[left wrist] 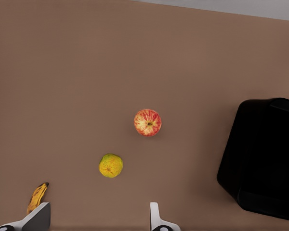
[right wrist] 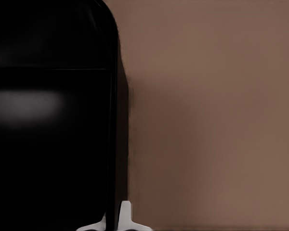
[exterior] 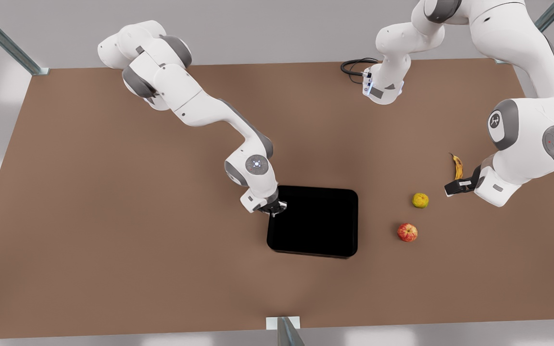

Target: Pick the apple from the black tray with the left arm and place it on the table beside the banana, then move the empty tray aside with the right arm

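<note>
right end effector [exterior: 277,207] pinching black tray [exterior: 320,226] rim | left end effector [exterior: 454,187] spread, empty

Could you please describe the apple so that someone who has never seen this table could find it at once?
Start at the black tray mid-table and look toward the front view's right. Two round fruits lie there on bare wood; the apple is the red, yellow-streaked one nearer the camera, unlike the yellow-green fruit.

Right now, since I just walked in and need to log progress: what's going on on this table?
The apple already lies on the table, off the black tray, near a yellow-green fruit and the banana. The left gripper hangs open by the banana. The right gripper is shut on the tray's rim at the front view's left edge, apparently about to move the empty tray aside.
</note>
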Robot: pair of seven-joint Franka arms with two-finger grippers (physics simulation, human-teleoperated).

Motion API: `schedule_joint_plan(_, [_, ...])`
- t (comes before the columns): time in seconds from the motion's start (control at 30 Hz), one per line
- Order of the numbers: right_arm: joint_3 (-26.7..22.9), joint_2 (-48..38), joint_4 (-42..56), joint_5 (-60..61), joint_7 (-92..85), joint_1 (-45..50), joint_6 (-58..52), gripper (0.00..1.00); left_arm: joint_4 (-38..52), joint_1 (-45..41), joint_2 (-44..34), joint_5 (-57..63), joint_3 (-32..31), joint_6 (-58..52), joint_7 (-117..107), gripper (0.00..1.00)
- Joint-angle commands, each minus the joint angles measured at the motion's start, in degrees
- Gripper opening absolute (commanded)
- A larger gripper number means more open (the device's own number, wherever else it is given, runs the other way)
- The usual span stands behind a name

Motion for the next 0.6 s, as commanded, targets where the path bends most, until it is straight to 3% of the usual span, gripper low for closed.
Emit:
schedule_joint_plan(0.0, [0.2,-0.4,0.1,-0.1,-2.2,0.0,-0.1,0.18,0.0,0.0,-0.1,0.1,0.0,-0.1,-0.5,1.00])
schedule_joint_plan(0.17, [1.3,-5.2,-0.1,0.0,-2.4,0.0,-2.5,0.15,0.0,0.0,-0.1,0.1,0.0,0.0,-0.5,1.00])
schedule_joint_plan(0.43, [0.1,-17.7,-0.6,4.8,-23.2,-2.3,-25.7,0.15,-0.2,-0.8,0.0,0.3,0.0,-0.1,-1.5,1.00])
schedule_joint_plan(0.57, [-8.6,-21.6,-0.6,11.4,-40.0,-2.9,-31.8,0.15,-0.2,-1.3,-0.2,1.4,0.1,-0.1,-0.6,1.00])
